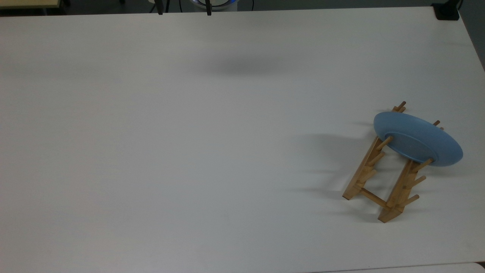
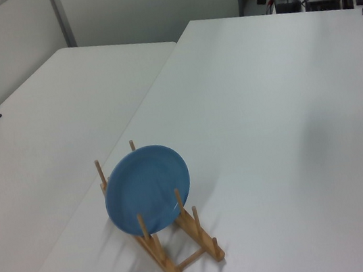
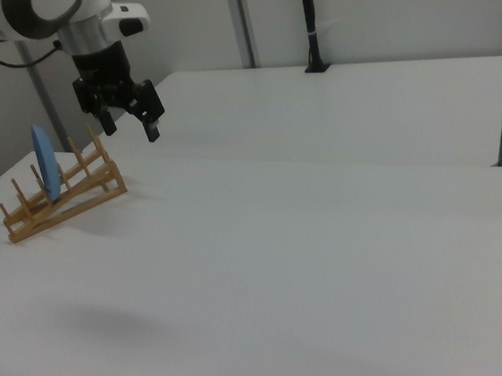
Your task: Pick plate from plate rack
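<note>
In the top view, the matte blue plate (image 1: 418,138) stood on edge among the upright pegs of the wooden rack (image 1: 383,175), near the top view's right edge of the white table (image 1: 189,132); broad bare tabletop lay to the top view's left.

In the left view, the round plate (image 2: 147,189) leaned in the rack (image 2: 173,240) close to the table's near edge.

In the right view, the gripper (image 3: 127,122) hung in the air, jaws spread and empty, up and to the right view's right of the plate (image 3: 46,163), well apart from it.
</note>
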{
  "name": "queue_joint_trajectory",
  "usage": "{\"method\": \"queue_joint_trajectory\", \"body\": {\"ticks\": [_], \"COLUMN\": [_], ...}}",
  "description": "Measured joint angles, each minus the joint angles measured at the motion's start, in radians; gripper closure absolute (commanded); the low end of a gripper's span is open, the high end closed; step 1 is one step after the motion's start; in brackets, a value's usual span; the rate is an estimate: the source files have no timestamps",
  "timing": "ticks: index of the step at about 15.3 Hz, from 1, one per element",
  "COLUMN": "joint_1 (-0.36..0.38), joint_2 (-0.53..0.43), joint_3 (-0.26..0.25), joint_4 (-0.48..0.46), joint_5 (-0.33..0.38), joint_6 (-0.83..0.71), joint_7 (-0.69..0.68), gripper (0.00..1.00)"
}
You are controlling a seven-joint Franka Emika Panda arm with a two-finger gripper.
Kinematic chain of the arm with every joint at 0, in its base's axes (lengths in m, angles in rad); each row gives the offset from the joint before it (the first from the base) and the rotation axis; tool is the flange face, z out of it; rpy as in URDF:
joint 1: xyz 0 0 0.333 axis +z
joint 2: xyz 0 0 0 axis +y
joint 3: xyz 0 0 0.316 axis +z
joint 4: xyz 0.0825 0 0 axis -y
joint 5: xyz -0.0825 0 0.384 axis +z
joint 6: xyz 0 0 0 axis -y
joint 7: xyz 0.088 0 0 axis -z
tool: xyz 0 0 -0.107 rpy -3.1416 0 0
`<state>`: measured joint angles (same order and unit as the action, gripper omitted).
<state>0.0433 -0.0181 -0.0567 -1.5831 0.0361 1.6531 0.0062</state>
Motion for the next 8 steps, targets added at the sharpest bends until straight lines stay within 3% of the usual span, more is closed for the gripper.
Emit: {"method": "queue_joint_trajectory", "body": {"ticks": [8], "joint_1": [0.001], "joint_2": [0.001], "joint_3": [0.011], "joint_4": [-0.005], "joint_5": [0.000], "joint_6": [-0.024], "joint_7": [-0.273], "gripper": [0.00]}}
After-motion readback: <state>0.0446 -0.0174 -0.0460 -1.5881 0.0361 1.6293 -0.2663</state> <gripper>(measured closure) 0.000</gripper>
